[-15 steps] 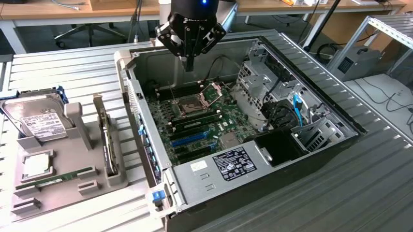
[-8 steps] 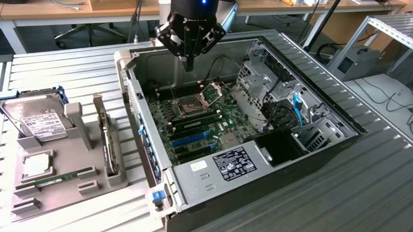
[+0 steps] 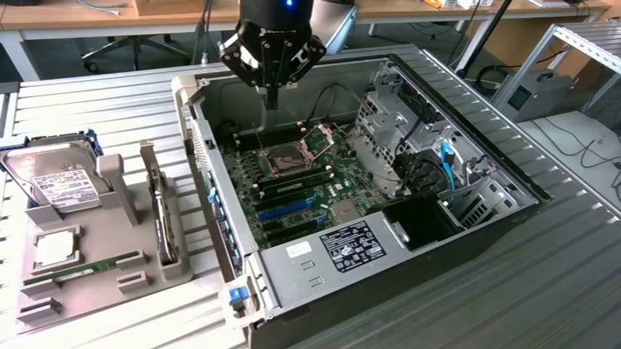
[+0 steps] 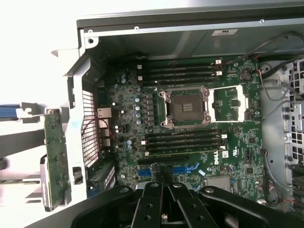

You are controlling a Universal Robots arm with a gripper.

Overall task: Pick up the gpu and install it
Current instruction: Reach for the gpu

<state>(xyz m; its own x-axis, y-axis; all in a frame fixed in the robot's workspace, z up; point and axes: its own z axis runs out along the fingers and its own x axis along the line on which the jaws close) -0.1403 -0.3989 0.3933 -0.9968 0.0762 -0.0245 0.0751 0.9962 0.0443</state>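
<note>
We see the end effector [image 3: 272, 100] clenched on nothing, poised above the motherboard [image 3: 291, 182] inside the open computer case [image 3: 291, 275]. The gpu [image 3: 160, 211] stands on edge in a grey holder [image 3: 78, 294] beside the case, toward the surface's edge on the exterior view's left.

You had the gripper [image 3: 270, 100] over the motherboard [image 3: 291, 185], which lay in the case [image 3: 301, 270] below the jaws. Beyond the case wall, well apart from the jaws, the gpu [image 3: 158, 211] stood on edge in the holder [image 3: 102, 236], hard drive [image 3: 60, 182] farther out.
</note>
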